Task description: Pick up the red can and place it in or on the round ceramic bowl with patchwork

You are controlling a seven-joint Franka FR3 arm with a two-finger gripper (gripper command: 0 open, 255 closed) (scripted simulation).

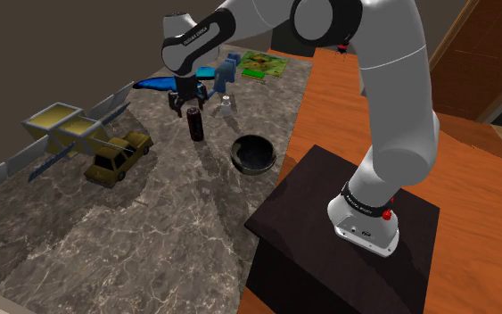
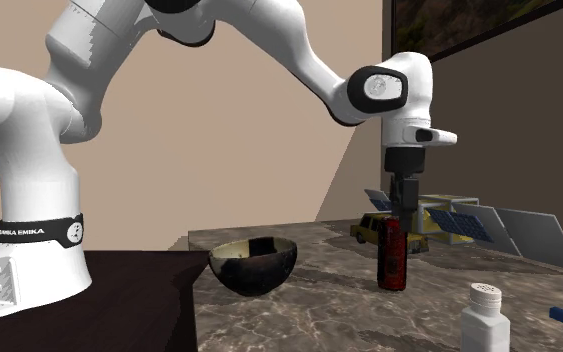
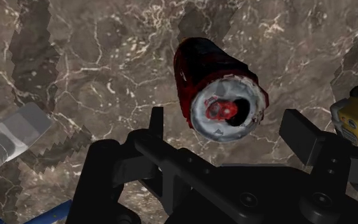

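**A:** Where does the tool (image 1: 185,100) stand?

**B:** Directly over the red can (image 1: 195,123), pointing down. It is spread wide and grips nothing. In the wrist view the can's silver top lies between the two fingers (image 3: 157,124), and neither touches it. From the side they look level with the can's top, not down around its body.

**A:** And the can itself?

**B:** Upright on the marbled tabletop (image 1: 151,234). The dark bowl (image 1: 251,169) is near the can, on the side toward the stand. A white shaker (image 2: 484,315) stands close to the can, and a yellow toy truck (image 1: 115,156) is further from it.

**A:** What could spoil things?

**B:** Closing this high, I think. The fingers would catch only the rim, and a tall can held by its lip may swing or slip free. A descent slightly off centre could land a finger on the top and topple the can toward the shaker. Later, a tall can set in a shallow round bowl may tip over when released.
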